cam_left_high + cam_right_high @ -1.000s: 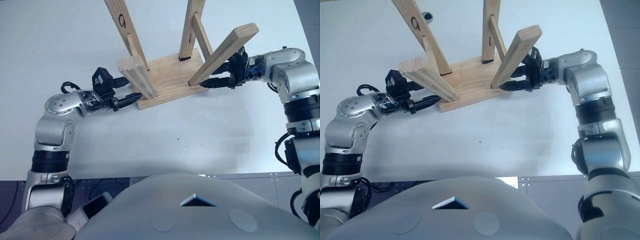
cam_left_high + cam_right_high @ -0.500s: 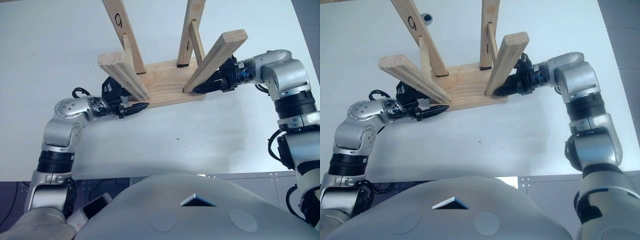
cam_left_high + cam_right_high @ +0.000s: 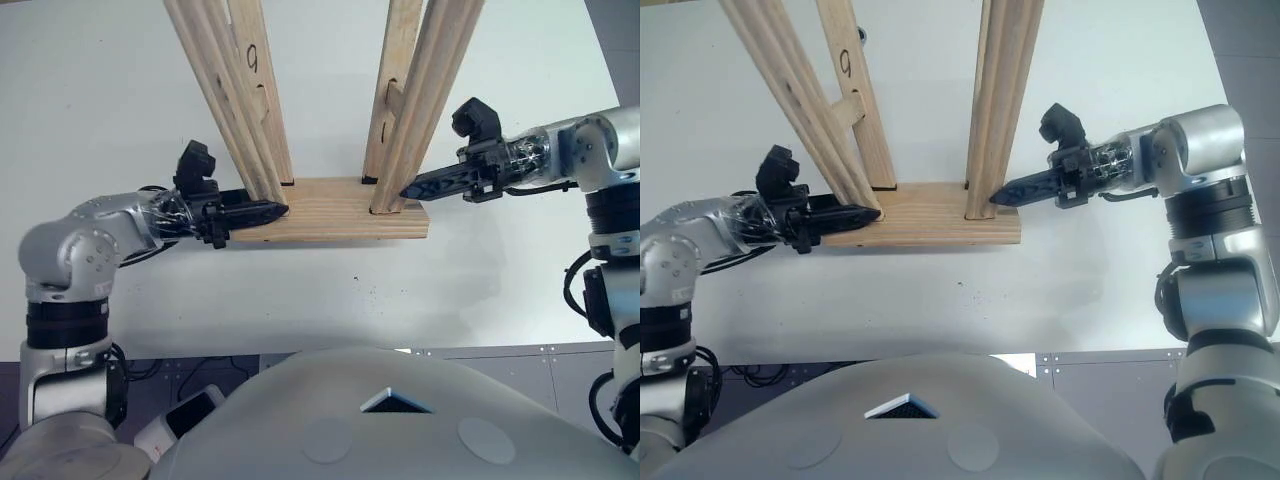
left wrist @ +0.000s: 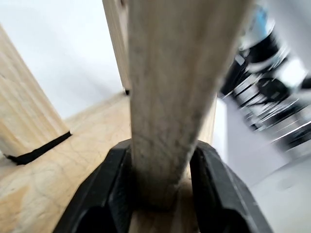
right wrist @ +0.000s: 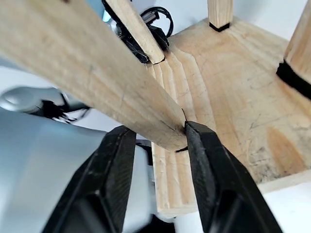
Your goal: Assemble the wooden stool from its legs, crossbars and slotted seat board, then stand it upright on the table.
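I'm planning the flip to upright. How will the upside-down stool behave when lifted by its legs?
Probably stiff: solid wooden legs sit slotted into the seat board. Likely tippy once lifted, since the long legs rise far above the flat board. The left hand and right hand pinch low, so it may swing.

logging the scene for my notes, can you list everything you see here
seat board: one, pale wood, tilted and lifted off the table, legs pointing up
legs: four, pale wood, standing in the seat board
crossbars: two partly seen, pale wood, one between each side's pair of legs
table: one, white, under everything
left end effector: one, black, clamped on the base of the near left leg
right end effector: one, black, clamped on the base of the near right leg
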Controlling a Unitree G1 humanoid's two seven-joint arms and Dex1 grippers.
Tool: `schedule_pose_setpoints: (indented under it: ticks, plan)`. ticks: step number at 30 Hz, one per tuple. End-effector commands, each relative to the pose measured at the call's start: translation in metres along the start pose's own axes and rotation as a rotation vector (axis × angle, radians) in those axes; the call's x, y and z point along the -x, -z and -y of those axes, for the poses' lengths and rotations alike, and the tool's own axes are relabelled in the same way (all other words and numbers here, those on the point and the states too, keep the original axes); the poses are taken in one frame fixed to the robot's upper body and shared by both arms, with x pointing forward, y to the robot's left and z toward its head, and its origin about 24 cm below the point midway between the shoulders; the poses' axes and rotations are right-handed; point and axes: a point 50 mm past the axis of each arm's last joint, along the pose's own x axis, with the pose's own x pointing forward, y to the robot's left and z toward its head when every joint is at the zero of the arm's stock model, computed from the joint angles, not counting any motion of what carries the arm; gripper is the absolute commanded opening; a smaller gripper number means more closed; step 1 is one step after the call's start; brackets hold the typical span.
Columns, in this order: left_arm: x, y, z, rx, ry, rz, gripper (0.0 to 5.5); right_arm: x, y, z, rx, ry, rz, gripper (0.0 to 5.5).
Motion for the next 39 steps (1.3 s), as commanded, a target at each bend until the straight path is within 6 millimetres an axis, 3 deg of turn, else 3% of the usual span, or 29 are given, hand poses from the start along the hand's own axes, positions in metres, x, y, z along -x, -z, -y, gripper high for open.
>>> schedule_pose_setpoints:
  ticks: [1, 4, 9, 13, 15, 17, 19, 21, 24, 26, 29, 33, 39]
  plan:
    - [-0.002, -0.027, -0.018, 0.152, -0.134, 0.069, 1.5, -0.027, -0.004, 0.008, -0.093, -0.01, 0.007, 1.31]
    - [-0.005, -0.039, -0.02, 0.21, -0.146, 0.106, 1.91, -0.032, -0.011, 0.018, -0.127, 0.063, 0.064, 1.29]
    - [0.007, -0.055, -0.028, 0.289, -0.245, 0.174, 2.63, -0.025, -0.026, 0.014, -0.143, 0.074, 0.167, 2.24]
    - [0.03, -0.067, -0.027, 0.306, -0.244, 0.323, 2.63, -0.003, -0.033, 0.012, -0.169, 0.078, 0.274, 2.97]
    - [0.043, -0.069, -0.028, 0.305, -0.25, 0.425, 2.63, 0.013, -0.035, 0.009, -0.169, 0.076, 0.335, 2.97]
    - [0.058, -0.071, -0.029, 0.168, -0.296, 0.558, 2.63, 0.03, -0.038, 0.002, -0.164, 0.056, 0.414, 2.97]
    - [0.069, -0.062, -0.03, -0.1, -0.366, 0.64, 2.63, 0.049, -0.038, -0.005, -0.111, 0.064, 0.504, 2.97]
    - [0.069, -0.039, -0.035, -0.332, -0.43, 0.528, 2.63, 0.06, -0.021, -0.002, 0.141, 0.234, 0.504, 2.97]
    - [0.062, -0.009, -0.037, -0.612, -0.431, 0.163, 2.63, 0.05, 0.021, 0.012, 0.453, 0.457, 0.299, 2.97]
    - [0.063, -0.001, -0.036, -0.678, -0.383, 0.039, 2.63, 0.043, 0.035, 0.021, 0.563, 0.531, 0.219, 2.97]
    - [0.065, -0.001, -0.036, -0.706, -0.31, -0.047, 2.63, 0.037, 0.045, 0.019, 0.623, 0.476, 0.181, 2.97]
    - [0.049, -0.005, -0.042, -0.752, -0.229, -0.105, 2.63, 0.025, 0.05, 0.009, 0.639, 0.361, 0.157, 2.97]
    - [0.031, -0.009, -0.051, -0.826, -0.174, -0.196, 2.63, 0.002, 0.04, 0.017, 0.669, 0.367, 0.149, 2.97]
